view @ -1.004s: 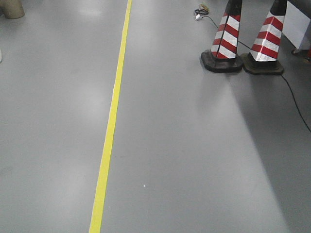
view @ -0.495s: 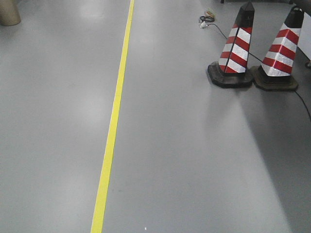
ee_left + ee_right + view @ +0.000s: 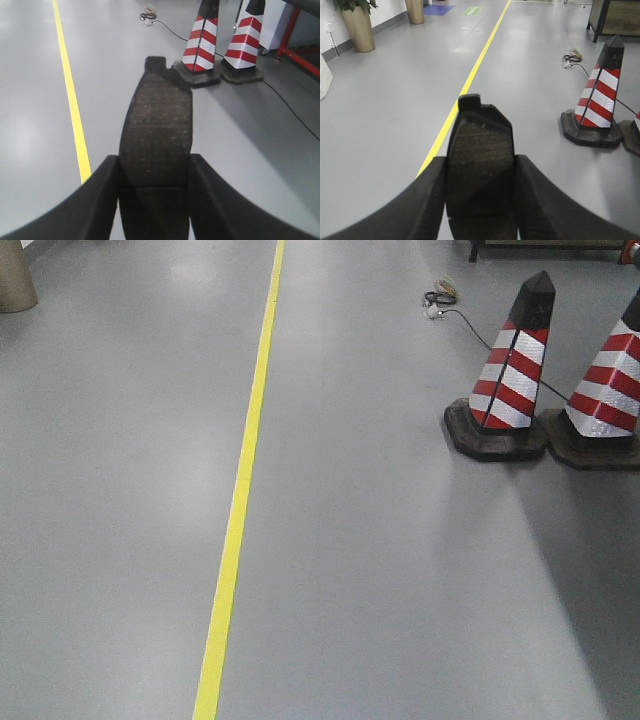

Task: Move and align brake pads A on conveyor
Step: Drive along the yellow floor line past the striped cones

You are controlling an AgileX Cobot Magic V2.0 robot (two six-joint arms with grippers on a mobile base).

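Note:
In the left wrist view a dark grey brake pad (image 3: 156,120) sticks forward from between my black fingers, and my left gripper (image 3: 155,172) is shut on its near end. A second brake pad (image 3: 480,155) shows in the right wrist view, clamped by my right gripper (image 3: 480,175), which is shut on it. Both pads hang above the grey floor. The conveyor is out of view in every frame. The front view shows neither gripper.
A yellow floor line (image 3: 240,490) runs away from me on the grey floor. Two red-and-white cones (image 3: 510,380) (image 3: 610,390) stand at the right with a black cable (image 3: 470,325) behind them. A red frame (image 3: 300,40) stands far right, and planters (image 3: 357,25) far left.
The front view has shifted: the cones have slid down and to the right in the frame, and more floor beyond them shows. The base is moving.

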